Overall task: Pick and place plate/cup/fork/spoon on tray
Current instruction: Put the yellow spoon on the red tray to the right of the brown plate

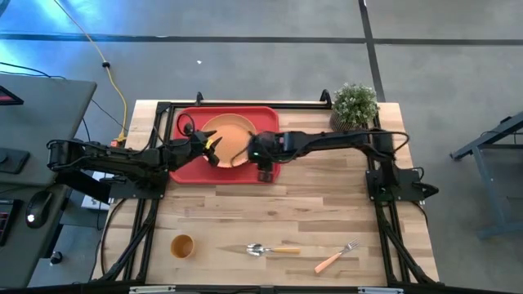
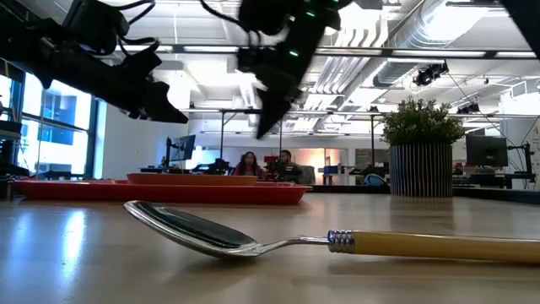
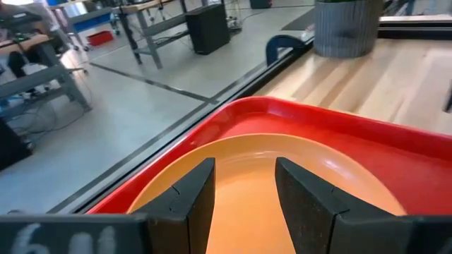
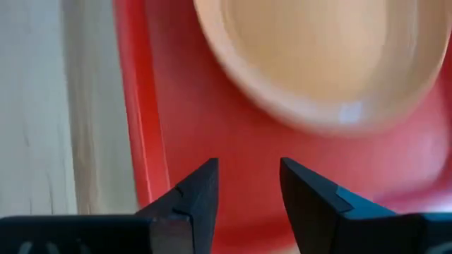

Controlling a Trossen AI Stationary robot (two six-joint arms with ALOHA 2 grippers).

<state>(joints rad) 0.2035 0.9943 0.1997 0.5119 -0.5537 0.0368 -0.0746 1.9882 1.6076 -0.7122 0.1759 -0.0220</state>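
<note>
The orange plate (image 1: 230, 136) lies flat inside the red tray (image 1: 186, 122) at the table's far side. My left gripper (image 1: 214, 148) hovers open over the plate's left part; in its wrist view the fingers (image 3: 244, 166) frame the plate (image 3: 247, 152). My right gripper (image 1: 244, 155) is open above the tray floor (image 4: 233, 134), just near of the plate's rim (image 4: 311, 116). The low view shows both grippers clear above the tray (image 2: 160, 191). The cup (image 1: 181, 246), the spoon (image 1: 272, 250) and the fork (image 1: 336, 259) lie on the table near its front edge.
A potted plant (image 1: 355, 105) stands at the far right corner, well to the right of the tray. Bare wood lies between the tray and the cup, spoon and fork. In the low view the spoon (image 2: 253, 241) lies close in front, with people far off in the room.
</note>
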